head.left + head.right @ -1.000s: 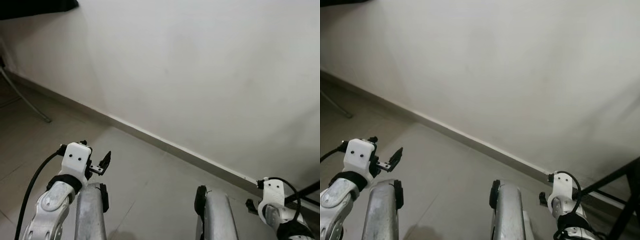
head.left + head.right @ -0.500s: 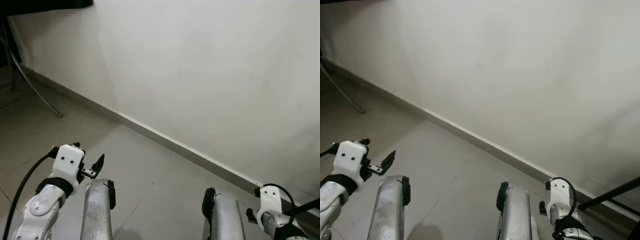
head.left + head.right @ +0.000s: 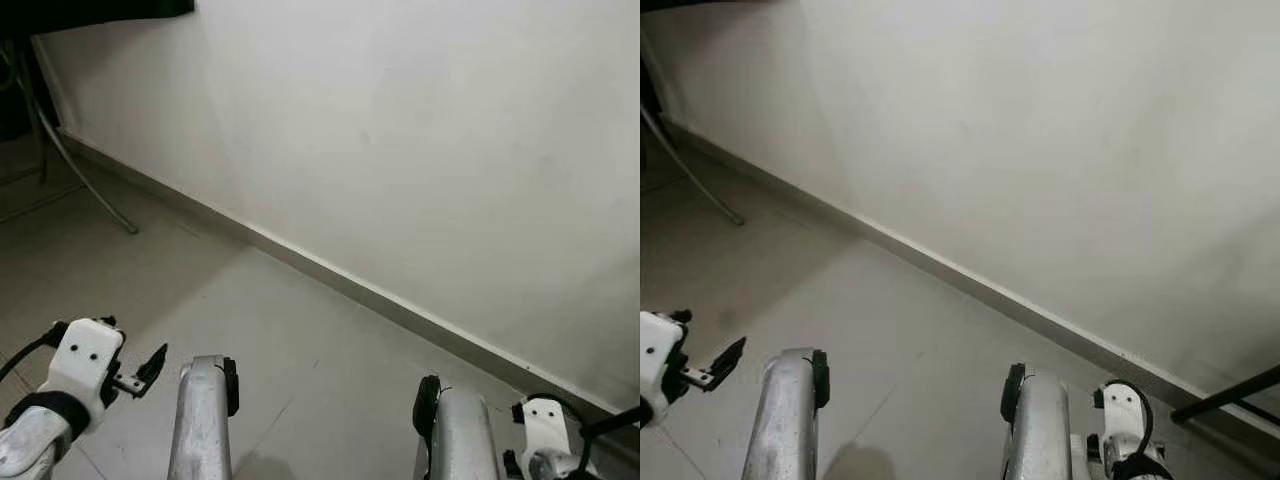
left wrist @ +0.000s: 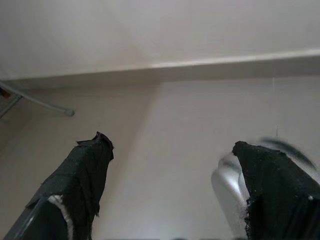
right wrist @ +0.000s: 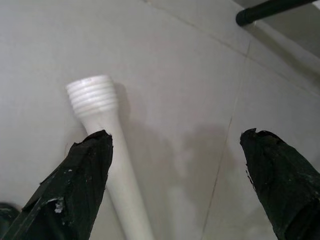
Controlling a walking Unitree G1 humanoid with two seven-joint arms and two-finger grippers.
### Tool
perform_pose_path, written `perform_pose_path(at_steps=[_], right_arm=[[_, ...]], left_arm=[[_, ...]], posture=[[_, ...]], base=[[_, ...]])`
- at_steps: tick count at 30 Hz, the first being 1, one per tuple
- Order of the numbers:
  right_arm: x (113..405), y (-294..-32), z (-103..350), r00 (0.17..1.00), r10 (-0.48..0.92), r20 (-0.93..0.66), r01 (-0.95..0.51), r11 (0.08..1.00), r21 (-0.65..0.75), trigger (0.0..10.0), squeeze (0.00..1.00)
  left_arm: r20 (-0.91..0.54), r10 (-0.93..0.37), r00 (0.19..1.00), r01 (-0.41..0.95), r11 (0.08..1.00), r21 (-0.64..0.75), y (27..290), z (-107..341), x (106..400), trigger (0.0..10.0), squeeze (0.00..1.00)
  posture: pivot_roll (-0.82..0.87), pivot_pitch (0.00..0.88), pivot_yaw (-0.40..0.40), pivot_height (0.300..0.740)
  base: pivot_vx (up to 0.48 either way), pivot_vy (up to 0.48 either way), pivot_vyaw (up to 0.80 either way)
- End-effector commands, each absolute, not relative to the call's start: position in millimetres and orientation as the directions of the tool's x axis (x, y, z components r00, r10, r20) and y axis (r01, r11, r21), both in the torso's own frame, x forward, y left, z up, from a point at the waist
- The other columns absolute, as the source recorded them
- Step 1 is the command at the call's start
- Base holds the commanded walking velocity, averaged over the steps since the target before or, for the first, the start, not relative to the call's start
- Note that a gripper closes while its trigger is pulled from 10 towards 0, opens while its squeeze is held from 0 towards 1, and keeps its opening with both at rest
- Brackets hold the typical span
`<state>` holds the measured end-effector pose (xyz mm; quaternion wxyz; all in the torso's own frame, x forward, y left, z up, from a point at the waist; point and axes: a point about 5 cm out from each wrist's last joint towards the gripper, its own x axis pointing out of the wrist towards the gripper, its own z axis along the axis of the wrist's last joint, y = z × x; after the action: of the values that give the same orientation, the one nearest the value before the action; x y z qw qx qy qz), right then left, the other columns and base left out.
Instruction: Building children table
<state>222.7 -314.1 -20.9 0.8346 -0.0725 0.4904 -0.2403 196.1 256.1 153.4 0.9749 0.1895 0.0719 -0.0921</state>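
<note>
The left gripper is spread wide with nothing in it, low over the floor. The right gripper is spread wide too, right over a white table leg lying on the floor, near the wall. I think the robot is still gathering parts, so next the right gripper should come down and close on that leg.

Head eyes down on floor, wall; wrists floorward.

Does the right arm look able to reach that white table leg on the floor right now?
Probably yes. The right end effector is open, and the white threaded table leg lies on bare floor by one finger, nothing blocking it.
</note>
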Motion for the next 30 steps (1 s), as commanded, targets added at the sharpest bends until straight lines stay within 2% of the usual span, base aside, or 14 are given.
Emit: perform_pose_path(at_steps=[1,3,5,7,9,12,17,30], right_arm=[[213,-318,-25,0.379,-0.477,-0.793,0.318,0.872,-0.373,10.0,0.00],[209,-320,-27,0.366,-0.488,-0.792,0.296,0.868,-0.399,10.0,0.00],[208,-320,-28,0.363,-0.492,-0.791,0.292,0.866,-0.405,10.0,0.00],[197,-328,-29,0.330,-0.525,-0.784,0.296,0.847,-0.442,10.0,0.00],[194,-330,-30,0.320,-0.534,-0.782,0.298,0.841,-0.452,10.0,0.00],[189,-334,-30,0.311,-0.553,-0.773,0.301,0.829,-0.472,10.0,0.00],[173,-348,-30,0.297,-0.570,-0.766,0.272,0.820,-0.504,10.0,0.00],[173,-347,-31,0.317,-0.532,-0.785,0.207,0.847,-0.490,10.0,0.00]], left_arm=[[-0.191,-0.150,0.970,0.211,0.910,0.357,261,157,192,10.0,0.00],[-0.220,-0.138,0.966,0.212,0.907,0.364,270,159,186,10.0,0.00],[-0.229,-0.135,0.964,0.213,0.906,0.366,273,158,186,10.0,0.00],[-0.249,-0.128,0.960,0.216,0.905,0.367,280,164,178,10.0,0.00],[-0.254,-0.128,0.959,0.218,0.905,0.366,281,167,174,10.0,0.00],[-0.267,-0.133,0.954,0.227,0.904,0.362,281,168,169,10.0,0.00],[-0.337,-0.152,0.929,0.272,0.899,0.343,270,165,147,10.0,0.00],[-0.381,-0.114,0.918,0.264,0.891,0.369,288,181,142,10.0,0.00]], posture=[[0.15,0.075,-0.027,0.300],[0.15,0.123,-0.021,0.300],[0.15,0.123,-0.021,0.300],[0.15,0.176,-0.016,0.300],[0.15,0.176,-0.016,0.300],[0.13,0.206,-0.013,0.300],[0.13,0.309,0.008,0.300],[0.13,0.376,0.002,0.300]], base=[[0.000,0.000,0.00],[0.000,0.000,0.00],[0.000,0.000,0.00],[0.000,0.000,0.00],[0.000,0.000,0.00],[0.000,0.000,0.00],[0.000,0.000,0.00],[0.000,0.000,0.00]])
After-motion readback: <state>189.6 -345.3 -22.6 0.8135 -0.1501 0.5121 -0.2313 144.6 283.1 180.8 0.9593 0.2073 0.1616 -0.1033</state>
